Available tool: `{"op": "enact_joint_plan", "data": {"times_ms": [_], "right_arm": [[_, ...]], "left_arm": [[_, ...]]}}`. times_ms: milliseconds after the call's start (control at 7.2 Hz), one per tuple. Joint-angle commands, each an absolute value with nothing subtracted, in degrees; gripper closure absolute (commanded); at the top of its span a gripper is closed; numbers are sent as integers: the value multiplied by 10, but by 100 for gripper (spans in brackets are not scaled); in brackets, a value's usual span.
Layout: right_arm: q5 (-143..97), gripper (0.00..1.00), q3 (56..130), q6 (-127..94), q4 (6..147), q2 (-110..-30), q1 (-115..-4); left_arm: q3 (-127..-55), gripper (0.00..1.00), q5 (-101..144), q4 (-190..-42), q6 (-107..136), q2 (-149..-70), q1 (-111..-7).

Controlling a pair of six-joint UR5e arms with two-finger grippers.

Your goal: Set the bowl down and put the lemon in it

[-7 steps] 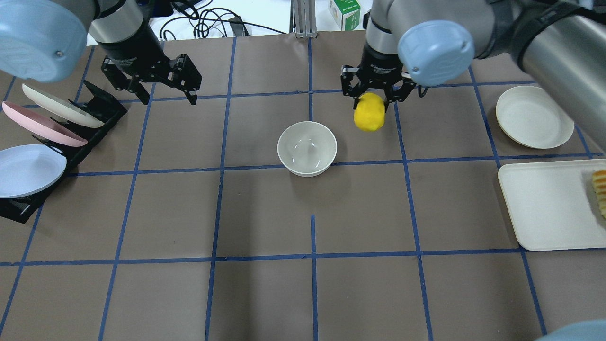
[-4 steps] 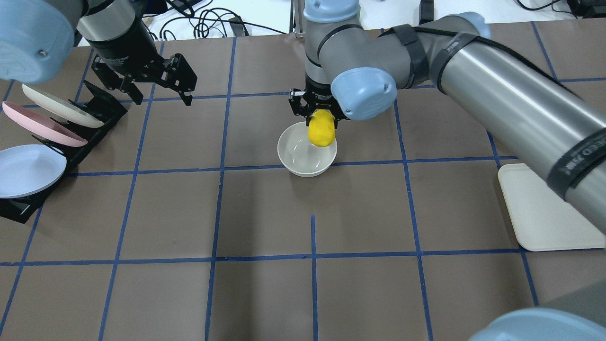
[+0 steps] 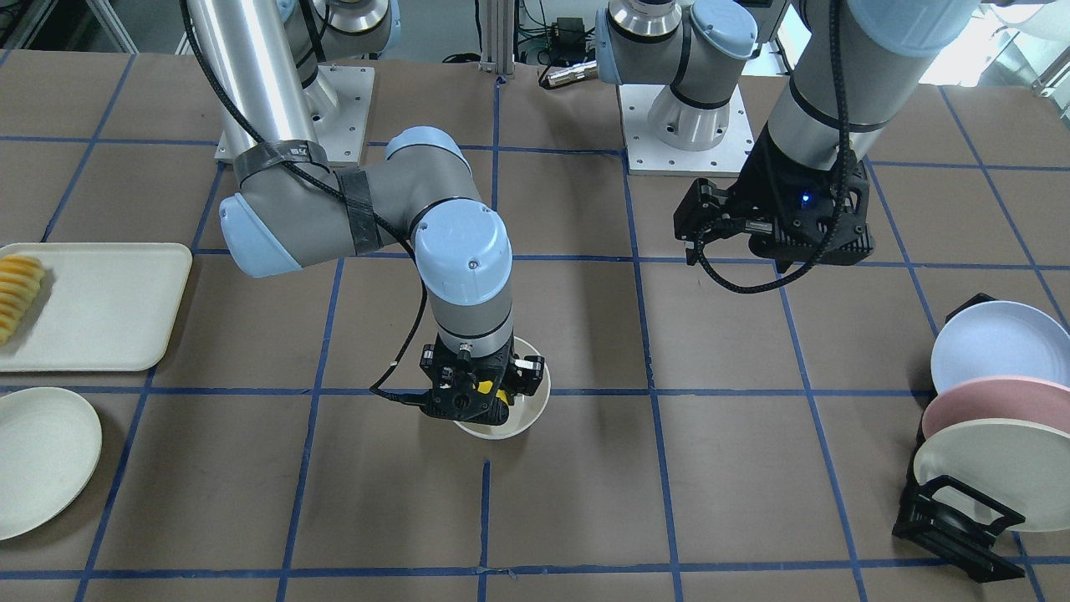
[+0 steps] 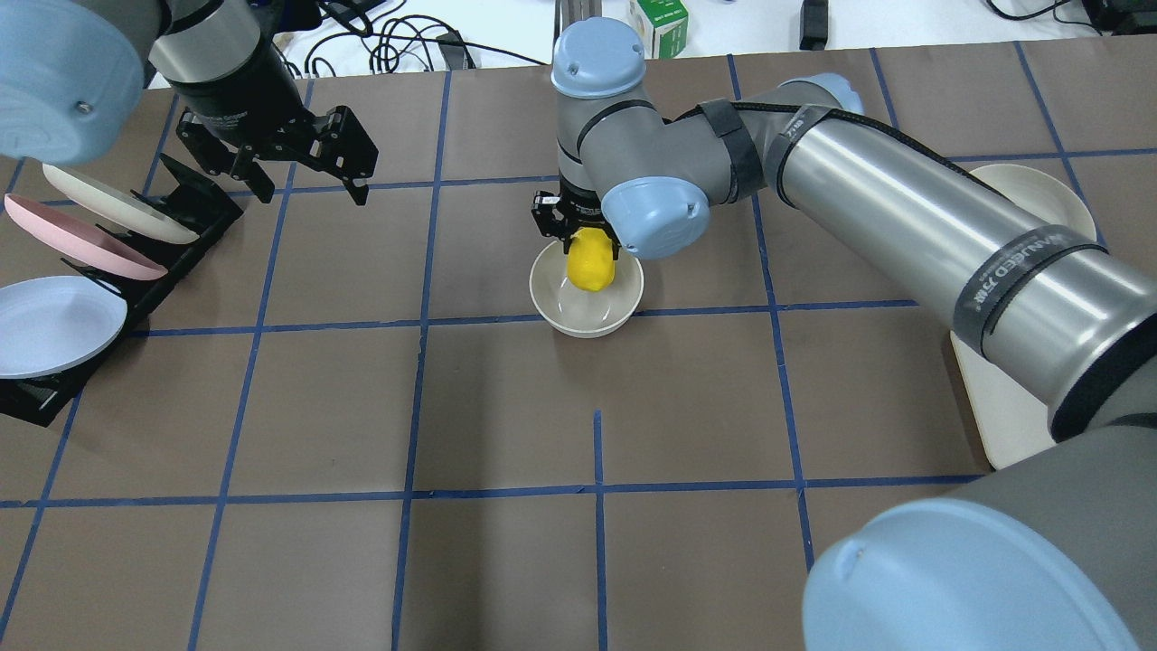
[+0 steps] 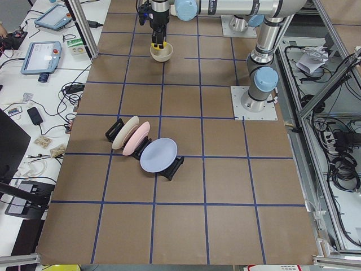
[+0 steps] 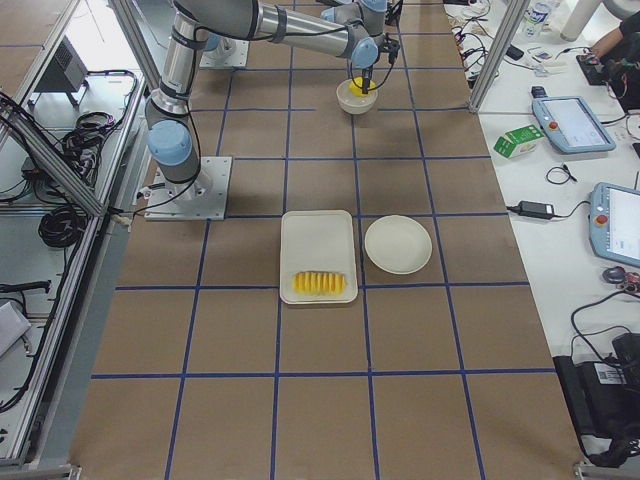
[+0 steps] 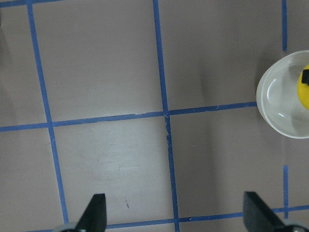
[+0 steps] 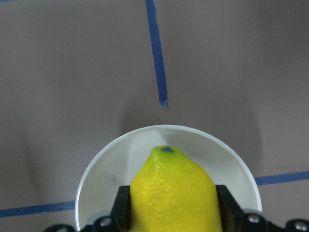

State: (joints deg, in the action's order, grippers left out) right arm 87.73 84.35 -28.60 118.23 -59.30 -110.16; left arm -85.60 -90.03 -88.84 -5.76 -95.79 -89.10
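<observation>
Overhead view: the off-white bowl (image 4: 587, 329) stands near the middle of the brown taped surface (image 4: 506, 407); the right gripper (image 4: 578, 237) points down over its far rim with the yellow lemon (image 4: 589, 260) clamped between its fingers, the fruit's lower end inside the rim; whether it touches the bowl's floor cannot be told. The left gripper (image 4: 312, 183) hangs above the surface just beside the plate rack (image 4: 154, 271), well apart from the bowl, its fingers spread wide and holding nothing.

Front-facing view: the right gripper's body covers most of the bowl, and a sliver of yellow shows between the fingers; a cream tray (image 3: 109, 309) with a row of sliced food (image 3: 17, 297) and a flat plate (image 3: 42, 460) lie well apart from the bowl.

Side views: bowl and lemon are small, under the right arm.

Left wrist view: two fingertips stand wide apart over bare surface; the bowl with the lemon shows at the right edge.

Right wrist view: the fingers (image 8: 121, 209) press both flanks of the lemon, its pointed tip over the bowl's inside.
</observation>
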Motion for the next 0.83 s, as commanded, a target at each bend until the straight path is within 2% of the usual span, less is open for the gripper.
{"op": "enact_joint_plan", "data": {"times_ms": [0,139,417,556,694], "right_arm": [[875,90,846,-286,1182,-579,-1101],[876,57,848,-286,1182,-572,-1101],[875,38,848,-286,1181,-563,-1102],[875,25,848,-284,1180,-563,-1102],[875,0,850,-282,1179,-563,-1102]], "left_arm": [[-856,0,-901,-888,-54,-957,-891],[-857,0,-897,-888,-54,-957,-891],[-856,0,-896,-889,-53,-956,-890],[-856,0,-901,-889,-52,-955,-890],[-856,0,-903,-889,-52,-955,-890]]}}
